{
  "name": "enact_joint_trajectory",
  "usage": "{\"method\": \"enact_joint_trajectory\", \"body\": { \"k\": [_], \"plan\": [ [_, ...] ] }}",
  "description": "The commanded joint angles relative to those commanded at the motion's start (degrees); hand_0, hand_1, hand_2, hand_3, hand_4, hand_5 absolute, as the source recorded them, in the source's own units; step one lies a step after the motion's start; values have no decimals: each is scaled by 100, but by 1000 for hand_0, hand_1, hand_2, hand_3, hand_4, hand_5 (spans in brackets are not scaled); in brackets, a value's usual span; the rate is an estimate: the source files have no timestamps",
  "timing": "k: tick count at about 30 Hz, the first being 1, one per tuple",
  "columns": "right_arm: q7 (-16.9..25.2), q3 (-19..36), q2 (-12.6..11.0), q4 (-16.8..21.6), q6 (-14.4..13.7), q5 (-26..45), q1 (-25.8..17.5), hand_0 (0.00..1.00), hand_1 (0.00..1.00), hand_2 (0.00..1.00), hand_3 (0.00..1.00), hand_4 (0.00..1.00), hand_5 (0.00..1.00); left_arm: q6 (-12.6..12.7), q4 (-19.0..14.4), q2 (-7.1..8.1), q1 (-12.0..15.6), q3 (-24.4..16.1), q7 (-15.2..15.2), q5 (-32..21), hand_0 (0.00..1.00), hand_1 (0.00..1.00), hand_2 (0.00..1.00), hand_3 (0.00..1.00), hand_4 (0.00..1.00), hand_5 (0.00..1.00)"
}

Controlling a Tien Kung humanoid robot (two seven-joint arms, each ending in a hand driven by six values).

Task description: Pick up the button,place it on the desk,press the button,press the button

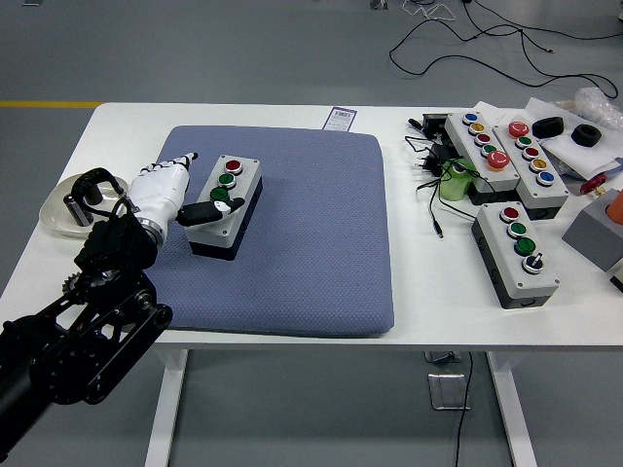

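Observation:
A grey button box [240, 183] with a red button and two green buttons lies on the blue mat [311, 243], left of the mat's middle. My left hand [180, 195], white with dark tips, hovers just off the box's left side. Its fingers [183, 161] stretch straight along that side, away from me. The thumb [206, 212] lies across the near end of the box top, beside the nearer green button. The fingers do not wrap around the box. The right arm is out of view.
Three more button boxes [516, 255] [482, 148] [533, 163] stand at the right with a green object [454, 181], loose cables [430, 195] and two black rolls [548, 126]. A clear dish [60, 216] sits at the left edge, partly behind my arm.

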Motion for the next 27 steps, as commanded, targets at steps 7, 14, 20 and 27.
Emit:
{"method": "enact_joint_trajectory", "body": {
  "k": [7, 14, 20, 27],
  "plan": [
    [5, 1, -14, 0, 0, 0, 17, 673, 658, 674, 624, 310, 173, -33, 102, -145, 55, 88, 0, 13, 998, 998, 998, 998, 998, 799],
    [4, 14, -27, 0, -7, 0, 39, 673, 658, 674, 624, 310, 173, -6, 316, -307, 54, 39, 0, 219, 962, 998, 998, 998, 998, 786],
    [7, 25, -38, 0, -5, 0, 42, 673, 658, 674, 624, 310, 173, 193, 566, -507, -15, -115, 0, 444, 930, 998, 998, 998, 998, 776],
    [11, 25, -44, 0, 0, 0, 33, 673, 658, 674, 624, 310, 173, 211, 1027, -784, -184, -369, 0, 444, 916, 998, 998, 998, 998, 745]
  ]
}}
